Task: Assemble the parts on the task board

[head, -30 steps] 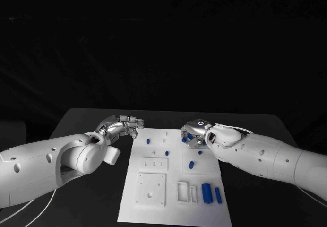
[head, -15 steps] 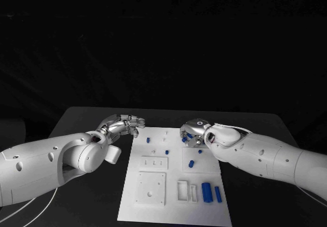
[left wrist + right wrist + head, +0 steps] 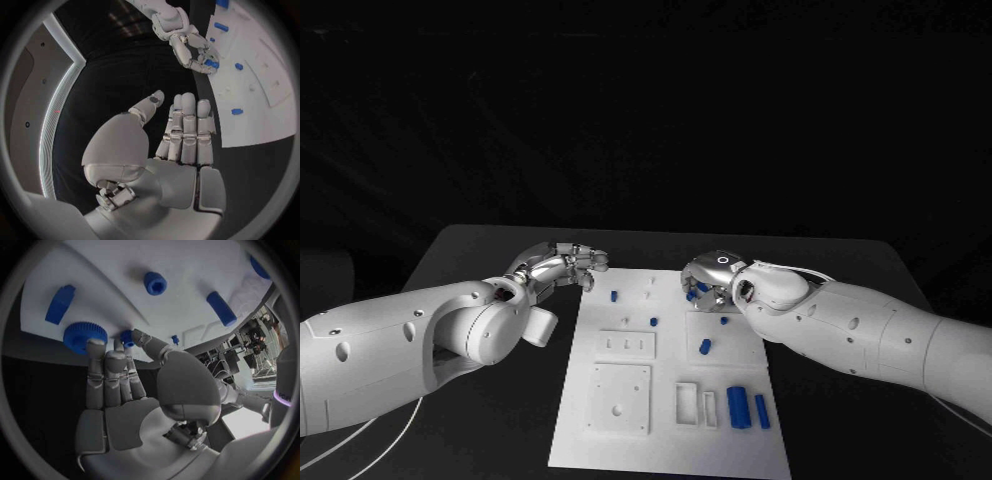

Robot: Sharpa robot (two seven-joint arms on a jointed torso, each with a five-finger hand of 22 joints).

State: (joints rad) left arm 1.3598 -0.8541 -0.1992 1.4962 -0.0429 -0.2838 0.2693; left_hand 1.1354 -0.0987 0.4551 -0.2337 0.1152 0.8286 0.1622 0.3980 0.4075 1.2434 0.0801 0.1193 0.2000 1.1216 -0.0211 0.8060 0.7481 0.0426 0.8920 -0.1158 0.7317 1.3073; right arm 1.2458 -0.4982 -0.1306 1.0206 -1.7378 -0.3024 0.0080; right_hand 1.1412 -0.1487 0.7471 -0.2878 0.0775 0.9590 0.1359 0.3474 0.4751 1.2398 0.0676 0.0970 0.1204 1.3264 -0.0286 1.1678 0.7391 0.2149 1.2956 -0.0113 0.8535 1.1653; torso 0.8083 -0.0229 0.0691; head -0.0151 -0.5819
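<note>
The task board (image 3: 668, 400) is white, on a black table (image 3: 488, 250). The parts are blue: a ridged round knob (image 3: 81, 335), cylinders (image 3: 737, 408). Both hands (image 3: 567, 265) (image 3: 711, 280) are silver on white arms.

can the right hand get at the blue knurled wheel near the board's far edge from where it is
Probably yes: the right hand has its fingertips right at the wheel, with nothing between them.
</note>
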